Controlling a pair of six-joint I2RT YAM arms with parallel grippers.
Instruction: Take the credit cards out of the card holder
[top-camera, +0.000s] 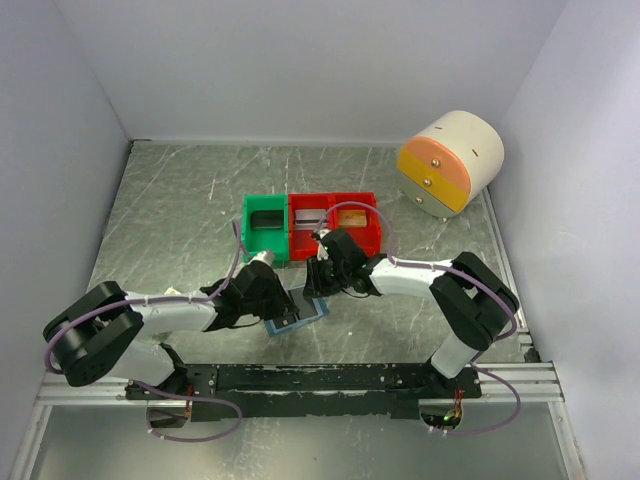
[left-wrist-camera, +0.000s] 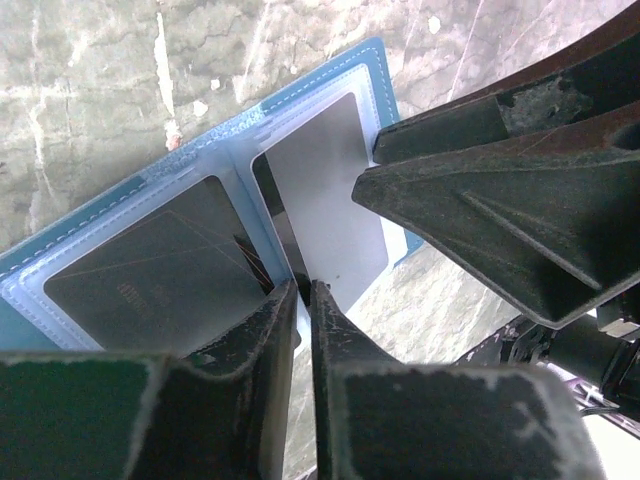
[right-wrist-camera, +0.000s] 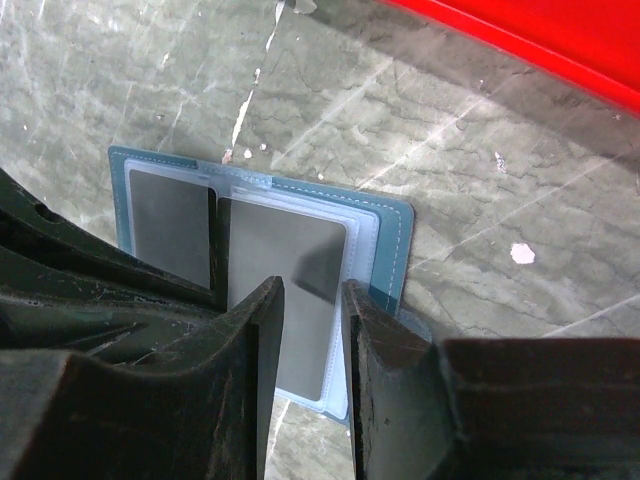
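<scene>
The card holder (top-camera: 300, 320) lies open on the table between the arms, light-blue inside, slate-blue cover (right-wrist-camera: 388, 235). Two credit cards sit in its pockets: a dark grey one (left-wrist-camera: 150, 280) and a paler grey one (left-wrist-camera: 325, 190); both also show in the right wrist view (right-wrist-camera: 165, 225) (right-wrist-camera: 285, 270). My left gripper (left-wrist-camera: 303, 292) is nearly closed, its tips at the paler card's inner edge by the fold. My right gripper (right-wrist-camera: 312, 290) is open, its tips down over the paler card and its pocket edge. The two grippers (top-camera: 288, 300) (top-camera: 320, 288) stand close together over the holder.
A green bin (top-camera: 266, 225) and two red bins (top-camera: 335, 222) stand just behind the holder; the red bin's edge shows in the right wrist view (right-wrist-camera: 540, 30). A cream-and-orange rounded box (top-camera: 450, 162) sits at the back right. White walls enclose the table.
</scene>
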